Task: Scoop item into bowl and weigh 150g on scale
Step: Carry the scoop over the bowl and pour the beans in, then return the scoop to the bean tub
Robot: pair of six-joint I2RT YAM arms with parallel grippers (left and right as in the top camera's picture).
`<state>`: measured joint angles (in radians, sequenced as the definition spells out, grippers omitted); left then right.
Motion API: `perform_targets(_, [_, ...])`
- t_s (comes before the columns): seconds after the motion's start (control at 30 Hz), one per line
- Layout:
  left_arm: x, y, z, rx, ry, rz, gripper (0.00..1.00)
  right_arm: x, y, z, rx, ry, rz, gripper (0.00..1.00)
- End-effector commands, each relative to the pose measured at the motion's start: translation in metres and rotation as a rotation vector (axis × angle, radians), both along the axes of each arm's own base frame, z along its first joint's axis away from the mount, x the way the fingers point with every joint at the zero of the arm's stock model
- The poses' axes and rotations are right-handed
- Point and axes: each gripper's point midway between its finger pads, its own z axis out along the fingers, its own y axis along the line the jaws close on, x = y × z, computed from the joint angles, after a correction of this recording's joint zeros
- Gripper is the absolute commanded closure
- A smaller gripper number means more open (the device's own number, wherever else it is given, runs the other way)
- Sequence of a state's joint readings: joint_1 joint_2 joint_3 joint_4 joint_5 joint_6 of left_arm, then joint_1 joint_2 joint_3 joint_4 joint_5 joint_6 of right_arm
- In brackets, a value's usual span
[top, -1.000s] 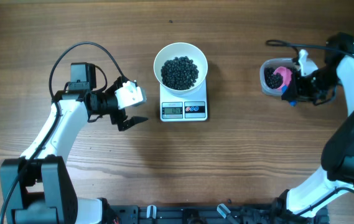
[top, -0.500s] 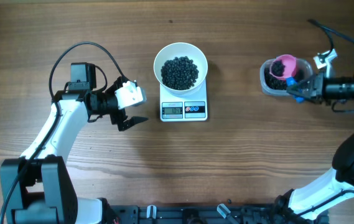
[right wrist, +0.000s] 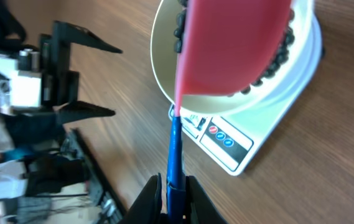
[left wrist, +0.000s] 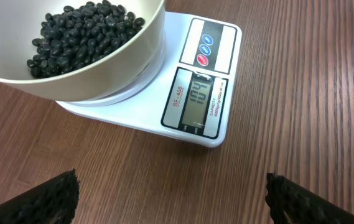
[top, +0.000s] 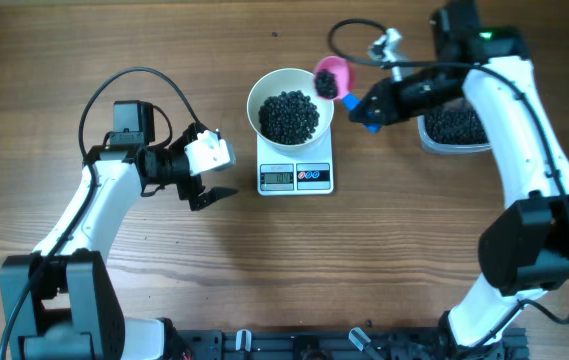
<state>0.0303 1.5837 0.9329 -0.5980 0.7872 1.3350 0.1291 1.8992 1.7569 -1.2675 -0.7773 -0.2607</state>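
Holding a pink scoop [top: 333,69] of beans [top: 324,84] at the bowl's [top: 261,88] far-right rim.
Right gripper [top: 368,106] clamps its handle [right wrist: 174,155]; left gripper [top: 216,166] gapes open.

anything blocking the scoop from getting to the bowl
Nothing visible. The right gripper holds the pink scoop at the bowl's right rim; the left gripper sits apart, left of the scale.
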Motion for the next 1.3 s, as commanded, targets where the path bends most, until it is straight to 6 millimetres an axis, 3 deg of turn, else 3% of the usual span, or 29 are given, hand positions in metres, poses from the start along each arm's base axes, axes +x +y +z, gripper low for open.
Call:
perform_targets(0.0, [-0.001, -0.001, 0.008, -0.016, -0.031, -0.015, 0.00, 0.010, 0.016, -0.019, -0.232, -0.036, -0.054, 0.96])
perform_targets(0.13, [0.000, 0.002, 0.004, 0.010, -0.030, -0.006, 0.00, 0.019, 0.028, -0.035, -0.622, -0.263, -0.029, 0.96])
perform_targets(0.27, [0.001, 0.005, 0.002, 0.034, -0.029, 0.002, 0.00, 0.026, 0.031, -0.026, -0.890, -0.470, -0.005, 0.96])
perform_targets(0.5, [0.001, 0.005, 0.002, 0.034, -0.029, 0.002, 0.00, 0.026, 0.042, -0.022, -0.919, -0.537, 0.047, 0.96])
perform_targets(0.6, [0.001, 0.005, 0.002, 0.034, -0.029, 0.002, 0.00, 0.023, 0.055, -0.024, -0.784, -0.490, 0.055, 0.96])
perform_targets(0.67, [0.001, 0.005, 0.002, 0.034, -0.029, 0.002, 0.00, 0.026, 0.049, -0.013, -0.679, -0.446, -0.001, 0.96])
perform_targets(0.77, [0.001, 0.005, 0.002, 0.034, -0.029, 0.002, 0.00, 0.037, 0.022, 0.021, -0.529, -0.411, -0.099, 0.96])
perform_targets(0.83, [0.001, 0.005, 0.002, 0.034, -0.029, 0.002, 0.00, 0.040, -0.015, 0.042, -0.468, -0.379, -0.186, 0.96])
perform_targets(0.9, [0.001, 0.005, 0.002, 0.034, -0.029, 0.002, 0.00, 0.034, -0.068, 0.048, -0.474, -0.302, -0.287, 0.96])
perform_targets(0.97, [0.001, 0.005, 0.002, 0.034, -0.029, 0.002, 0.00, 0.021, -0.117, 0.040, -0.522, -0.209, -0.346, 0.96])
perform_targets(1.1, [0.001, 0.005, 0.002, 0.034, -0.029, 0.002, 0.00, 0.003, -0.179, 0.022, -0.577, -0.098, -0.378, 0.96])
perform_targets(1.27, [0.001, 0.005, 0.002, 0.034, -0.029, 0.002, 0.00, -0.022, -0.209, -0.026, -0.605, 0.055, -0.321, 0.96])
